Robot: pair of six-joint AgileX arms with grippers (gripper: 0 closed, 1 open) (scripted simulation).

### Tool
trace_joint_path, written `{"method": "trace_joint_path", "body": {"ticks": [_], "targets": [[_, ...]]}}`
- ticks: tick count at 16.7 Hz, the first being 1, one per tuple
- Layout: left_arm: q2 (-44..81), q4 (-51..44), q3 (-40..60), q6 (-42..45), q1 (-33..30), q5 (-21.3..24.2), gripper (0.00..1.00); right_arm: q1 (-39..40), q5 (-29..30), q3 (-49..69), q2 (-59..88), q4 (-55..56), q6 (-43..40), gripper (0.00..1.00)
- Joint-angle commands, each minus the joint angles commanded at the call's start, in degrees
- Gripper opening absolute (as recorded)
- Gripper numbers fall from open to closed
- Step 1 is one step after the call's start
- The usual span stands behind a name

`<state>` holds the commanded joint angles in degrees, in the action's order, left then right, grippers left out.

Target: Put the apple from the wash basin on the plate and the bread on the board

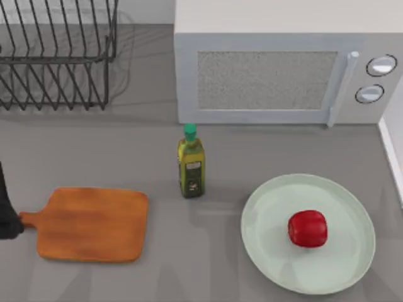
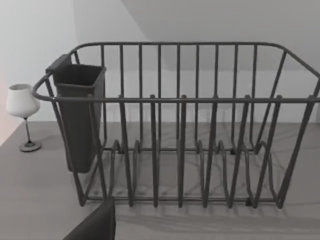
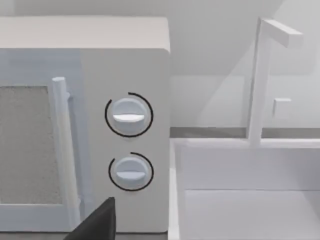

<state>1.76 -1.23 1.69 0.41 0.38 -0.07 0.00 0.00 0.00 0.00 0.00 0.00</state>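
**Apple plated, bread still to find for the bare board**

My left arm [image 1: 7,211] stands at the left edge of the grey table, just beside the handle of the orange-brown wooden cutting board [image 1: 94,224]; whether its fingers are wide or narrow I cannot tell. In its wrist view it faces the dark wire dish rack [image 2: 185,130].

My right arm's wrist view faces the white microwave's 2 round dials [image 3: 129,116] and the white wash basin [image 3: 250,200] beside it; I cannot tell its finger state either.

The small glossy red apple [image 1: 308,228] lies on the large pale mint-green plate [image 1: 271,251] near the table's front right. The board is bare, left of a green-capped oil bottle [image 1: 191,165].

I judge the bread step is next: locate the loaf first, grip its pale sides, then lower it level onto the board's middle, clear of the handle.
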Motion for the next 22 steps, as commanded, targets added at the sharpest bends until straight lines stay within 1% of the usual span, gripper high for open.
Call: {"method": "trace_joint_path", "body": {"ticks": [2,5,7,12,15,19,22], "targets": [[4.2,-2.8,3.9,1.0,0.8,-0.1,1.00,0.0,0.0,0.0,0.0,0.0,0.0,1.00],[15.1,-9.2,12.7,3.3,2.3,-0.1,1.00,0.0,0.0,0.0,0.0,0.0,0.0,1.00],[25.4,-14.6,20.0,5.3,3.6,0.0,1.00,0.0,0.0,0.0,0.0,0.0,0.0,1.00],[57.1,-30.1,39.7,10.9,7.0,0.2,1.00,0.0,0.0,0.0,0.0,0.0,0.0,1.00],[73.9,-39.2,51.3,14.3,8.9,0.2,1.00,0.0,0.0,0.0,0.0,0.0,0.0,1.00],[92.4,-49.2,65.0,18.1,11.3,0.1,1.00,0.0,0.0,0.0,0.0,0.0,0.0,1.00],[102.9,-54.4,73.0,20.2,12.7,0.1,1.00,0.0,0.0,0.0,0.0,0.0,0.0,1.00]]}}
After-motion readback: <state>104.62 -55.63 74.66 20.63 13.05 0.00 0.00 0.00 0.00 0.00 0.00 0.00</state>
